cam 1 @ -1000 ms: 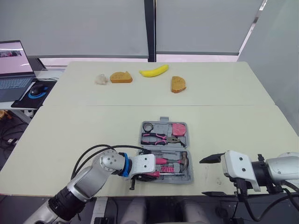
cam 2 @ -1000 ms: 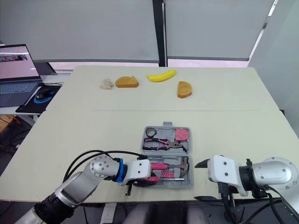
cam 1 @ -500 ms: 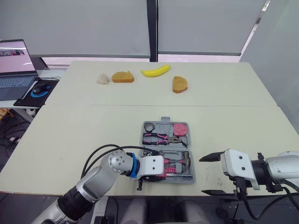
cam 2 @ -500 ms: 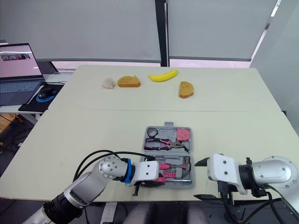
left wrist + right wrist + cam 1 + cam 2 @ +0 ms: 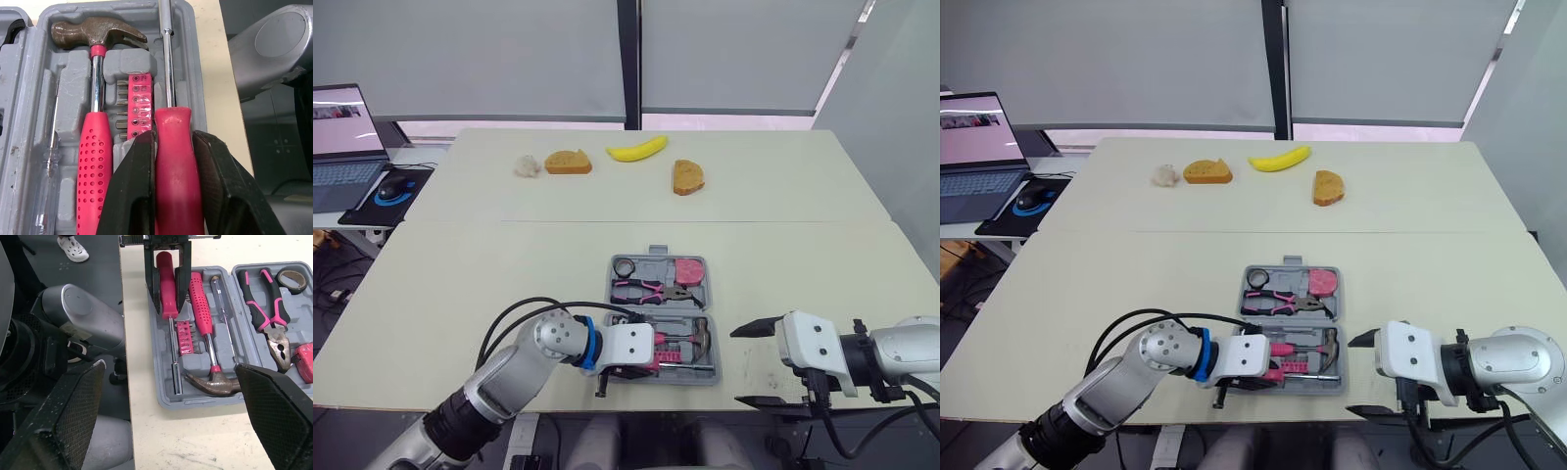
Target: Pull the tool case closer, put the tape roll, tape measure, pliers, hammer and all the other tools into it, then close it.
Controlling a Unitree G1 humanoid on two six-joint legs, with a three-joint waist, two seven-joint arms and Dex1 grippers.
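Note:
The grey tool case [image 5: 713, 345] lies open near the table's front edge. Its far half holds the tape roll [image 5: 624, 266], the pink-handled pliers [image 5: 646, 290] and the pink tape measure [image 5: 689, 270]. In the near half lie the hammer [image 5: 93, 98], a strip of bits [image 5: 139, 105], a clear tester screwdriver [image 5: 51, 147] and a pink-handled screwdriver [image 5: 171, 161]. My left gripper [image 5: 625, 370] is at the case's near left corner, shut on that screwdriver's handle, whose shaft rests in its slot. My right gripper [image 5: 756, 364] stands open to the right of the case, holding nothing.
At the back of the far table lie a banana [image 5: 636, 149], two pieces of bread [image 5: 568, 162] [image 5: 686, 176] and a white lump [image 5: 526, 165]. A laptop [image 5: 342, 127] and a mouse [image 5: 389, 188] sit on a side desk to the left.
My left gripper has shifted a little to the right along the case's near edge, still holding the pink screwdriver. The right arm has stayed put.

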